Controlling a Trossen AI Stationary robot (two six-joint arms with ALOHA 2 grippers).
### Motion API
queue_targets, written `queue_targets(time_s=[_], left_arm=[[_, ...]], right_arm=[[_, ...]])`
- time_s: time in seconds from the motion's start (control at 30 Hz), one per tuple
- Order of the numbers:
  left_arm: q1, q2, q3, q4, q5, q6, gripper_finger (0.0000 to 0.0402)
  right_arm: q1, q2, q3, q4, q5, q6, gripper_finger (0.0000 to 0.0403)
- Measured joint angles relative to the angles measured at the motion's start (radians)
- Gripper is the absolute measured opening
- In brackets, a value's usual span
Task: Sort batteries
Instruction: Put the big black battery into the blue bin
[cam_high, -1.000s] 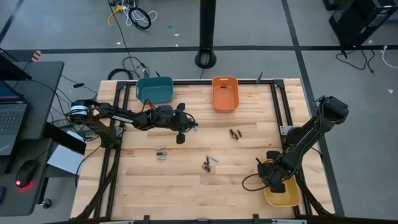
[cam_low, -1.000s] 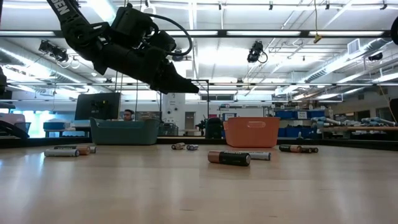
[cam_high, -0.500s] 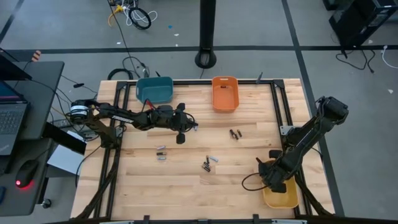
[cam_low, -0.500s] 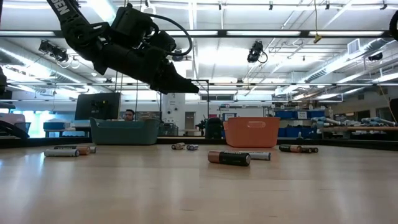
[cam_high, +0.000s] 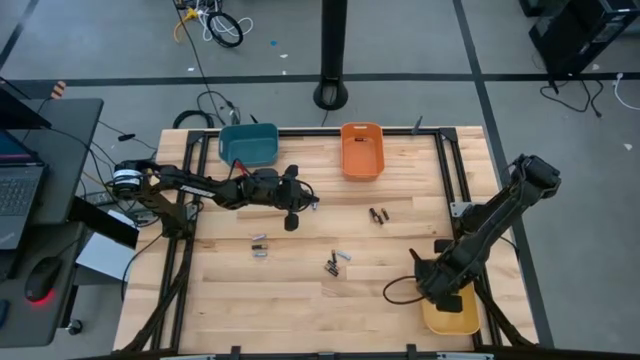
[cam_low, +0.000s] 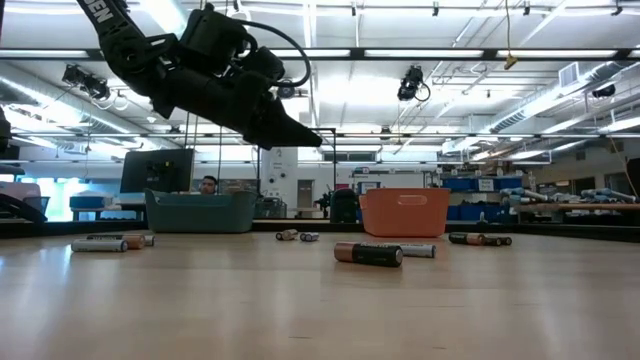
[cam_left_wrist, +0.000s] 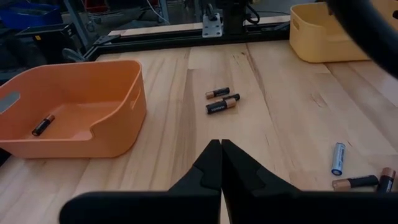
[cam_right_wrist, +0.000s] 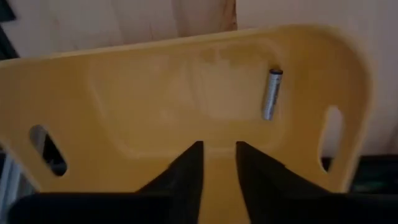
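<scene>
1. Hovering over the yellow bin (cam_high: 452, 312) at the worktop's (cam_high: 300, 300) near right corner, the right gripper (cam_right_wrist: 217, 163) is pictured with its jaws slightly apart and nothing seen between them.
2. A single silvery battery (cam_right_wrist: 271, 93) is shown lying on the floor of the yellow bin, beyond the fingertips and clear of them.
3. The left gripper (cam_left_wrist: 221, 163) is held raised above the worktop's left half, near the teal bin (cam_high: 249, 144), with its jaws pressed together and nothing gripped.
4. A dark battery (cam_left_wrist: 43, 125) is seen resting inside the orange bin (cam_high: 361, 150) at the far edge.
5. Three dark, copper-tipped batteries (cam_left_wrist: 222, 100) are found lying close together on the bare wood just beside the orange bin, toward the right.
6. A loose cluster (cam_high: 336, 261) is scattered near the centre of the worktop; a blue-grey cell (cam_left_wrist: 337, 158) and further copper-tipped cells (cam_left_wrist: 356, 182) are caught there by the left wrist camera.
7. Three more batteries (cam_high: 259, 245) are left on the left half, below the left gripper in the overhead picture.
8. A person (cam_low: 207, 184) is glimpsed in the room behind the teal bin in the low view.
</scene>
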Motion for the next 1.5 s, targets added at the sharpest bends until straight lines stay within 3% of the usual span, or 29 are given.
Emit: queue_targets(time_s=[0.17,0.4,0.57,0.77,1.0,1.23,1.5], left_arm=[[0.000,0.000,0.000,-0.005,0.000,0.000,0.0007],[0.000,-0.088,0.000,-0.111,0.000,0.023,0.0007],[0.000,-0.185,0.000,-0.251,0.000,0.024,0.0007],[-0.002,-0.276,-0.002,-0.451,0.004,0.003,0.0007],[-0.009,-0.338,-0.002,-0.665,0.047,-0.025,0.0007],[-0.087,-0.362,0.009,-0.882,0.064,-0.132,0.0007],[-0.231,-0.359,0.071,-1.048,0.014,-0.290,0.0007]], right_arm=[[-0.056,0.000,0.090,-0.127,0.003,-0.062,0.0012],[-0.155,-0.002,0.229,-0.256,0.115,-0.171,0.0009],[-0.260,-0.045,0.246,-0.219,0.231,-0.339,0.0011],[-0.473,-0.077,0.166,-0.013,0.259,-0.626,0.0006],[-0.688,-0.056,0.046,0.333,0.202,-0.925,0.0008],[-0.817,-0.058,-0.063,0.589,0.209,-1.045,0.0008],[-0.866,-0.058,-0.124,0.759,0.209,-1.073,0.0008]])
